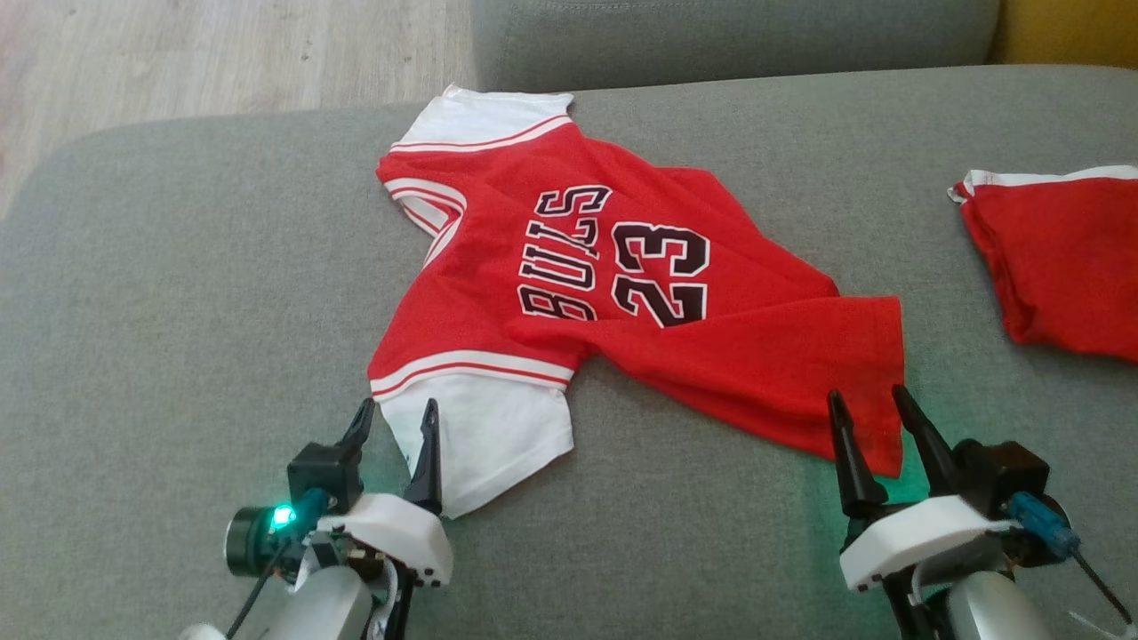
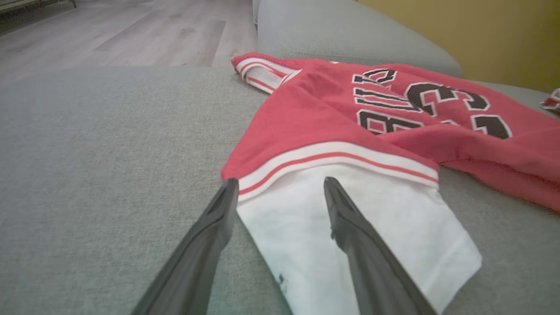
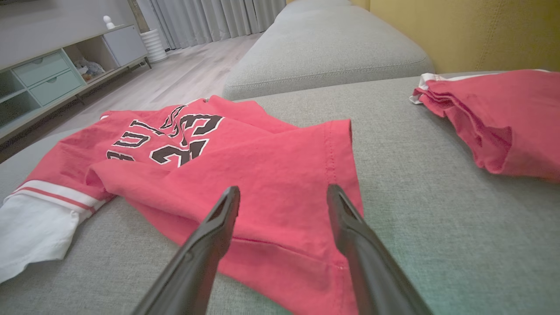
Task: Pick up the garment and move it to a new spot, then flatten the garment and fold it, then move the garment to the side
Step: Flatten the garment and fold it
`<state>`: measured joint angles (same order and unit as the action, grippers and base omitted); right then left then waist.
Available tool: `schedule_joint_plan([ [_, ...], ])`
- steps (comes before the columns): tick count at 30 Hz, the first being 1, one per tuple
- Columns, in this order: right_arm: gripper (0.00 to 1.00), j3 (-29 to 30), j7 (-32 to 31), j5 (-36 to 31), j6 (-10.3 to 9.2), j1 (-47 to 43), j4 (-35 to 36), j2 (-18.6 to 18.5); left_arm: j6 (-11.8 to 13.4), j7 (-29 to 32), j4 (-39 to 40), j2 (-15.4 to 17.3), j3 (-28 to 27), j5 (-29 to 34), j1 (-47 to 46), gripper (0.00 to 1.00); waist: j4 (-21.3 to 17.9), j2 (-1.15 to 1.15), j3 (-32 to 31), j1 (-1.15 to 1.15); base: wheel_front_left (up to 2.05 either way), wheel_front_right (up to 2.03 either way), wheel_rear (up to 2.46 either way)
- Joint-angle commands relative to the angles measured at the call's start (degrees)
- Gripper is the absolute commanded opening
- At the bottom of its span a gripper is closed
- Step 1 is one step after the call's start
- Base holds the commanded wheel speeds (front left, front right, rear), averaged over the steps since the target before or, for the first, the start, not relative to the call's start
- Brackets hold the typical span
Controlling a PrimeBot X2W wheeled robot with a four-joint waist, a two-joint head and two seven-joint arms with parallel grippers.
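**Left gripper (image 1: 399,407) and right gripper (image 1: 866,393) both wide open, nothing held**

Far left we see the pale wood plank floor (image 1: 178,53) beyond the grey woven-fabric sofa cushion (image 1: 160,311). At lower left of the head view, the left gripper's two long dark fingers stand spread wide and grip nothing. Its left finger (image 2: 212,236) sits at the edge of the near white sleeve (image 1: 489,436), and its right finger is over the sleeve cloth. We cannot tell whether the tips touch the fabric.

The red fabric jersey with white sleeves and black "BULLS 23" lettering (image 1: 471,311) lies spread on the middle of the cushion. Its collar is toward the left and its hem toward the right. The far white sleeve (image 1: 480,120) is near the cushion's back edge. A fold of red cloth crosses the lower body and covers the bottom of the print.

Right of that, the right gripper is spread just as wide and is empty, with its fingertips over the near corner of the hem. Well apart, at the far right edge, a second red fabric garment with white trim (image 1: 1058,258) lies bunched on the same cushion. In the right wrist view the sofa's yellow backrest (image 3: 459,30) stands behind the cushions.
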<state>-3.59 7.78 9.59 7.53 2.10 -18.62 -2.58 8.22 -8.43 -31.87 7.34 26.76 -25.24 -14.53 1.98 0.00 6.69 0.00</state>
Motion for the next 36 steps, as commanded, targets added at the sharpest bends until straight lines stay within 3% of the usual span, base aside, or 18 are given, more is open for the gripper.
schedule_joint_plan([
  [1, 1.0, -1.5, 0.8, 0.2, -0.04, 2.0, 1.4, -0.3, 0.5, 0.4, 0.8, 1.1, -1.6, -0.1, -3.4, 1.0, 0.0, 0.0, 0.2, 0.0, 0.0, 0.0, 0.0],
  [14, 1.0, -2.7, 1.5, 0.4, -0.04, 3.5, 0.8, -0.3, 0.0, 4.3, -5.9, 3.2, -2.0, -0.5, -10.0, 1.0, -2.2, 0.0, 2.5, 0.0, 0.0, 0.0, 0.0],
  [20, 1.0, -3.0, 2.0, 0.7, -0.04, 4.6, 1.0, -0.3, -2.4, 8.9, -11.4, 4.5, -0.4, -0.3, -13.7, 1.0, -4.0, 0.0, 4.1, 0.0, 0.0, 0.0, 0.0],
  [21, 1.0, -3.0, 2.2, 0.8, -0.04, 4.6, 0.9, -0.3, -3.1, 10.0, -12.4, 4.7, 0.1, -0.2, -14.1, 0.91, -4.2, 0.0, 4.1, 0.0, 0.0, 0.0, 0.0],
  [22, 1.0, -3.1, 2.3, 0.8, -0.04, 4.7, 0.9, -0.3, -3.6, 10.6, -13.2, 5.0, 0.3, -0.2, -14.4, 0.09, -4.4, 0.0, 4.2, 0.0, 0.0, 0.0, 0.0],
  [23, 1.0, -3.1, 2.4, 0.9, -0.04, 4.7, 0.8, -0.3, -3.7, 10.7, -13.8, 5.4, 0.5, 0.0, -14.9, 0.0, -4.5, 0.0, 4.2, 0.0, 0.0, 0.0, 0.0],
  [36, 1.0, -2.7, 2.6, 0.7, -0.04, 4.2, -0.8, -0.3, 0.1, 1.5, -15.4, 11.5, -2.0, 1.8, -18.7, 0.0, -3.0, 0.0, 1.6, 0.0, 0.0, 0.0, 0.0],
])
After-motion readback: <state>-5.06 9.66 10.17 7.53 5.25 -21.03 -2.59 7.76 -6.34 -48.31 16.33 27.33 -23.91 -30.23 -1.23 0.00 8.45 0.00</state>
